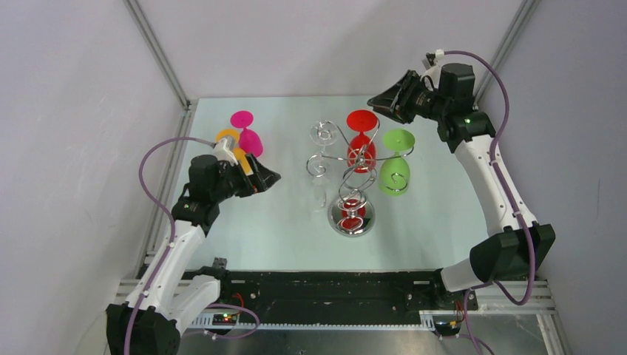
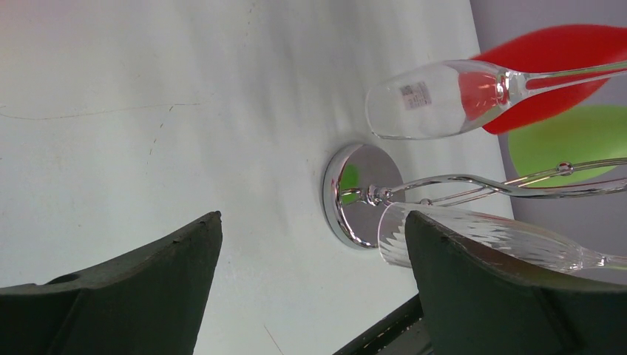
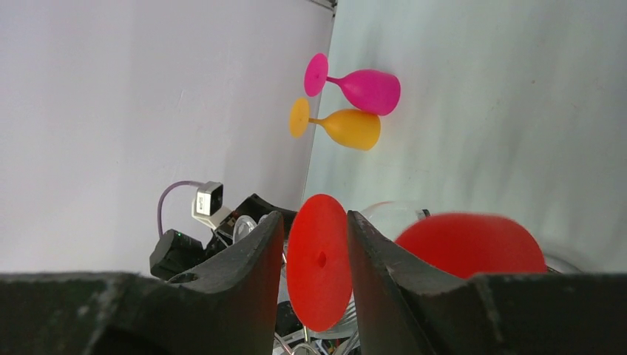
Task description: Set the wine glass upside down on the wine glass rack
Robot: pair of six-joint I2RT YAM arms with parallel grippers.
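Over pale table (image 1: pixel 251 222) — hovering right gripper (image 1: pixel 375 99), parted, beside red wine glass (image 1: pixel 362 118) hanging inverted on wine glass rack (image 1: pixel 353 218); empty left gripper (image 1: pixel 268 179) spread wide.

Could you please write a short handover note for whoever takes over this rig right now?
Grippers: left gripper open and empty beside the orange glass; right gripper open, jaws partly apart at the foot of the red glass, not clamping it.
Done: red glass, green glass and two clear glasses hang upside down on the wine glass rack.
Left: orange glass and pink glass sit on the table, not yet racked.
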